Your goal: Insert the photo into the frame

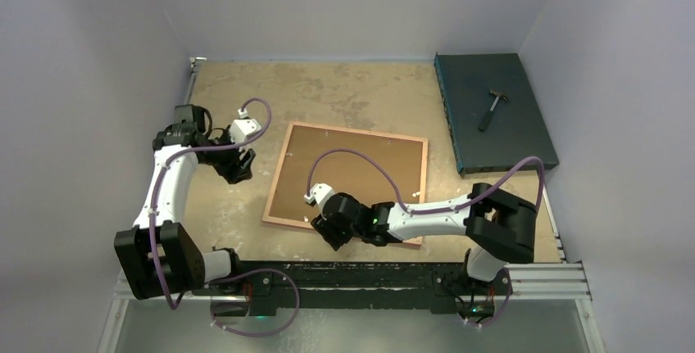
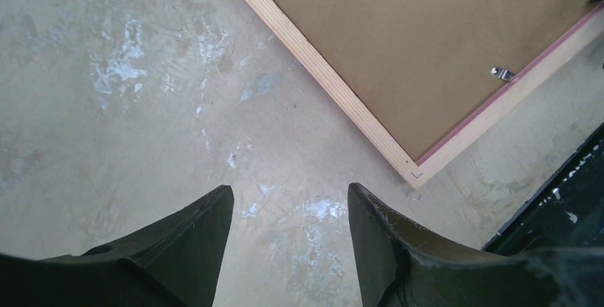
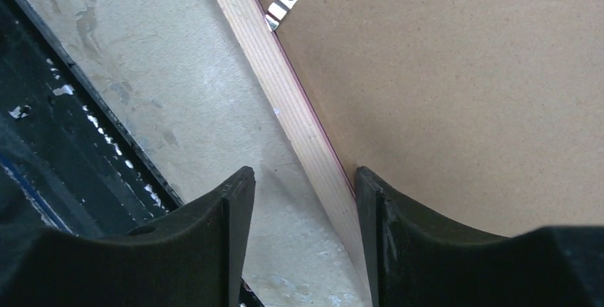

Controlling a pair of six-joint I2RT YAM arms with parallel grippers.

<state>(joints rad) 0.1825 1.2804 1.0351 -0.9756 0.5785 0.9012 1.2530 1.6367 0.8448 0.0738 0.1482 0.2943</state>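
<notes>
Scuffed tabletop (image 1: 344, 91), frame (image 1: 280, 174) face-down (brown board back)

Top external: high, behind the arm bases at the bottom edge, looks down on the whole worn beige tabletop (image 1: 361, 91). Left wrist: close, faces down past the black two-finger left gripper (image 2: 290, 204); thin light-wood rectangular frame (image 2: 342, 100), back up, sits upper right. Right wrist: closer, black right gripper (image 3: 305, 182) at bottom, same frame's rail runs diagonally from the top. All three share that frame.
</notes>
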